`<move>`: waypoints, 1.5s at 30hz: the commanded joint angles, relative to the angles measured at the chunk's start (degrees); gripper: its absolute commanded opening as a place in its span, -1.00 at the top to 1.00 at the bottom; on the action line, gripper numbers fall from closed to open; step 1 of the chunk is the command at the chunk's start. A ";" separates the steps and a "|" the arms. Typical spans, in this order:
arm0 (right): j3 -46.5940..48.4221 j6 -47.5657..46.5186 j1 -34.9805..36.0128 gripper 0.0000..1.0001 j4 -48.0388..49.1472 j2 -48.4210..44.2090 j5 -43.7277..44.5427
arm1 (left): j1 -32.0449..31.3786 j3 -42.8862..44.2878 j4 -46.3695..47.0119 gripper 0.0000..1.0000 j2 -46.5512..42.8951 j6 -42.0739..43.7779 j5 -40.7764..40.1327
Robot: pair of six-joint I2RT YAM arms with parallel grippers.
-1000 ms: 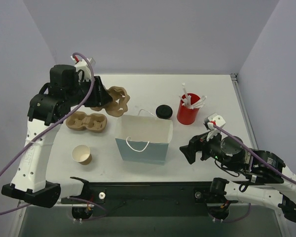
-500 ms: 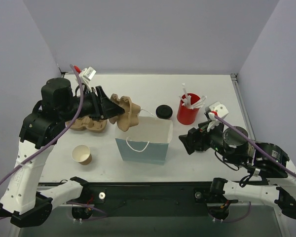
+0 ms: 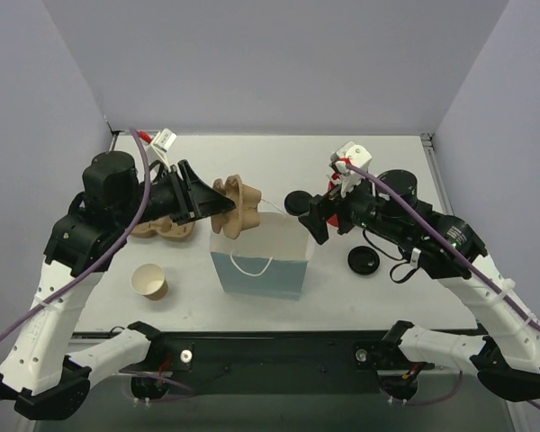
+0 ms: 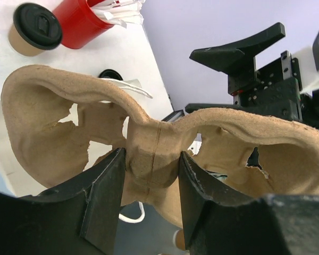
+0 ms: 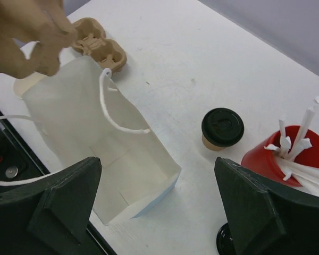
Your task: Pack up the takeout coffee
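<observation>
Just ahead of the wide-spread right fingers (image 5: 255, 212), the lidded coffee (image 5: 222, 129) stands upright on the counter (image 5: 202, 64) between bag (image 5: 74, 111) and red cup (image 5: 258, 158). Farther off, the left fingers (image 4: 103, 191) pinch a cardboard cup carrier (image 4: 154, 154).

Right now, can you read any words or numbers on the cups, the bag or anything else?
No text can be read anywhere.
Blue bag, red cup, cardboard cup carrier: plain, no print.
Takeout coffee: raised marks on its black lid, too blurred to read.
</observation>
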 commanded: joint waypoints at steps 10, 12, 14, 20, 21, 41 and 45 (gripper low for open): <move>-7.36 -10.29 -6.91 -0.77 8.33 -2.07 -24.57 | -2.12 -5.41 9.45 0.08 0.70 -4.93 2.05; -8.25 -10.29 -7.00 -0.70 9.03 -1.45 -26.76 | -2.91 -6.99 9.89 0.09 0.61 -5.02 1.62; -9.22 -9.76 -7.00 -0.66 10.35 -0.32 -27.64 | -3.88 -7.87 10.24 0.09 0.52 -5.28 0.91; -9.48 -10.81 -7.08 -0.61 13.60 3.12 -24.75 | -5.81 -7.96 8.32 0.10 1.14 -4.06 -0.58; -9.40 -11.25 -7.09 -0.61 13.95 3.64 -23.96 | -5.99 -7.96 7.88 0.10 1.23 -3.62 -0.84; -9.13 -10.38 -9.20 0.82 14.40 5.85 -24.48 | -13.55 3.28 -10.41 0.17 9.14 1.75 -16.22; -10.27 -10.02 -9.54 0.48 14.22 3.48 -21.32 | -15.57 5.13 -12.25 0.18 10.36 1.13 -19.38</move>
